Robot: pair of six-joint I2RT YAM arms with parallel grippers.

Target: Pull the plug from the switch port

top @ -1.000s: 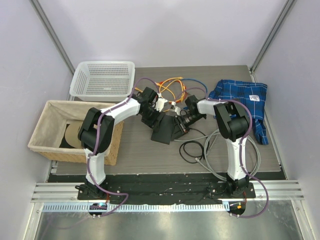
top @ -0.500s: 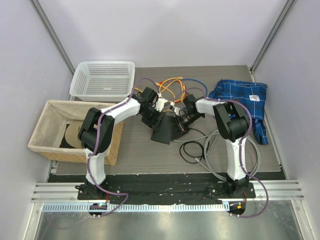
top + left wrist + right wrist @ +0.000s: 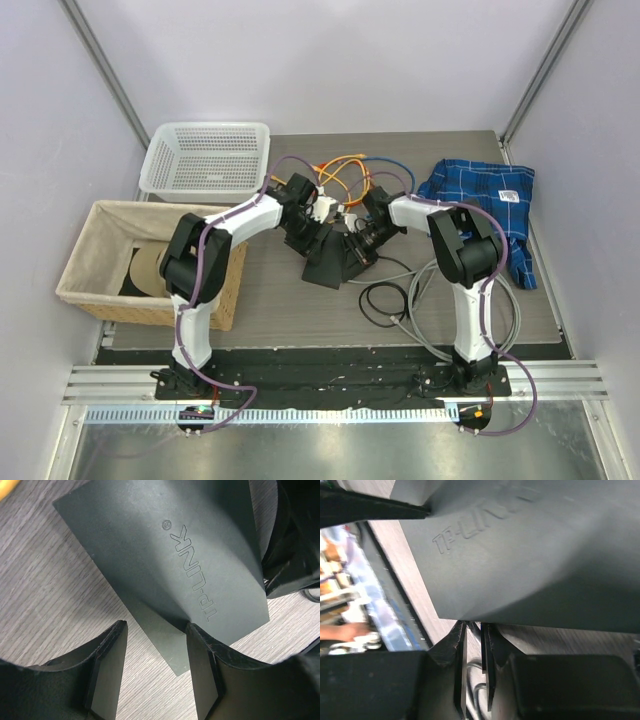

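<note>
left gripper [image 3: 156, 640] stands open, straddling a corner of the switch [image 3: 165, 545] | right gripper [image 3: 474, 630] fingers nearly together at switch edge; cannot tell whether anything is pinched

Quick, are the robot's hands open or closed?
Left gripper: fingers open over the flat matte-black switch box.
Right gripper: fingers nearly shut at its edge; holding what, cannot tell.

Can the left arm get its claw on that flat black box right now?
Probably yes: the left claw is open, straddling a corner of the flat matte-black box, nothing between.
</note>
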